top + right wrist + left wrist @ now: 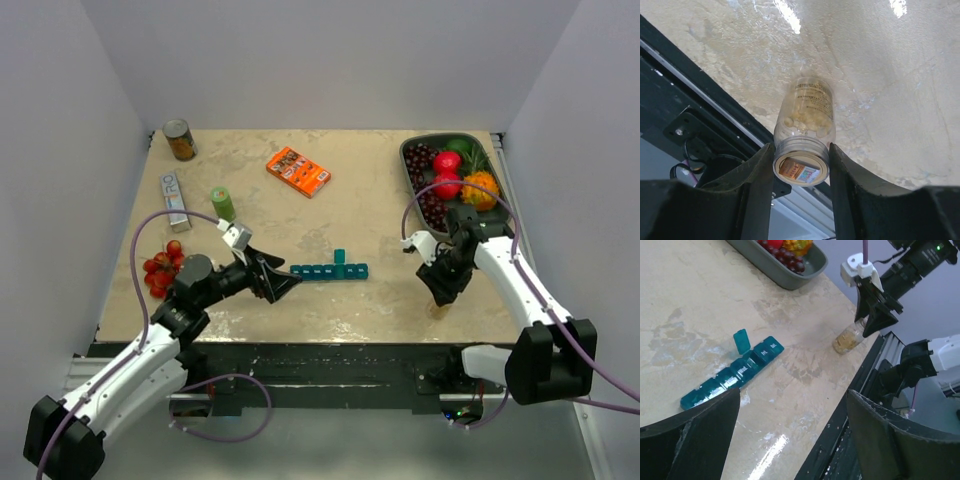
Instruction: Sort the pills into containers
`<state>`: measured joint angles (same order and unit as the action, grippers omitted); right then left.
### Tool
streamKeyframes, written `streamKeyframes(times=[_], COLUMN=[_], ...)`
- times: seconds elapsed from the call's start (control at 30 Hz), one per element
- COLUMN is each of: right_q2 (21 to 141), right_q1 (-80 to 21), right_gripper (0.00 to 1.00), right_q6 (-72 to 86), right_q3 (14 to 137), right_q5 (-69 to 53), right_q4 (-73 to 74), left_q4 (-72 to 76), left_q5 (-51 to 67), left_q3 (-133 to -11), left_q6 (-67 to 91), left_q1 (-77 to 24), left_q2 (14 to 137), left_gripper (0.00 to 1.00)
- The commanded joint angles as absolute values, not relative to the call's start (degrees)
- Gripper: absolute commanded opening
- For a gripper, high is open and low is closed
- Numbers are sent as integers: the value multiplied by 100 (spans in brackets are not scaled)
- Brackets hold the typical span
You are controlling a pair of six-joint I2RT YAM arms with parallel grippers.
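Observation:
The teal-blue pill organizer [330, 270] lies on the table's middle front, one lid [340, 256] standing open; it also shows in the left wrist view [735, 377]. My left gripper [290, 280] is open and empty, its tips just left of the organizer's left end, jaws wide apart in the left wrist view [792, 400]. My right gripper [441, 293] is shut on the cap of a small clear pill bottle [805, 112] of pale yellow pills. The bottle [849, 339] is tilted at the table's front right edge.
A grey tray [410, 160] of fruit sits at the back right. An orange box [298, 171], a can [179, 140], a green cylinder [222, 203], a white box [176, 198] and red cherry tomatoes [162, 268] lie at back and left. The table's front edge [715, 107] runs close beside the bottle.

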<state>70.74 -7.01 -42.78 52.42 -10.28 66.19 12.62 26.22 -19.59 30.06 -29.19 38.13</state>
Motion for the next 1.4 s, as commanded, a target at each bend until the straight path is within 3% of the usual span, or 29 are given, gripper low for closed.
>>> streamKeyframes(times=[0.0, 0.23, 0.6, 0.87, 1.37], right_q2=[6952, 7286, 8226, 8595, 8737], right_q1=[-686, -984, -2478, -3084, -3173], right_gripper=[9, 6, 6, 4, 2], right_q6=[-4535, -4755, -4509, -4333, -4280], right_q3=[5993, 6600, 7128, 7224, 7409], right_q5=[-1493, -2846, -3875, -4253, -4781], right_q4=[6969, 7286, 7207, 6856, 6662], left_q4=[2197, 2918, 3690, 4438, 4844], left_q5=[3006, 2541, 1644, 1248, 879], left_q3=[-1793, -1643, -2109, -2039, -2689], left_q6=[3085, 2620, 635, -184, 281], left_q1=[-3120, -4059, -5694, -6073, -6363], left_q2=[3867, 4411, 6151, 6714, 7918], left_gripper=[90, 91, 99, 99, 97])
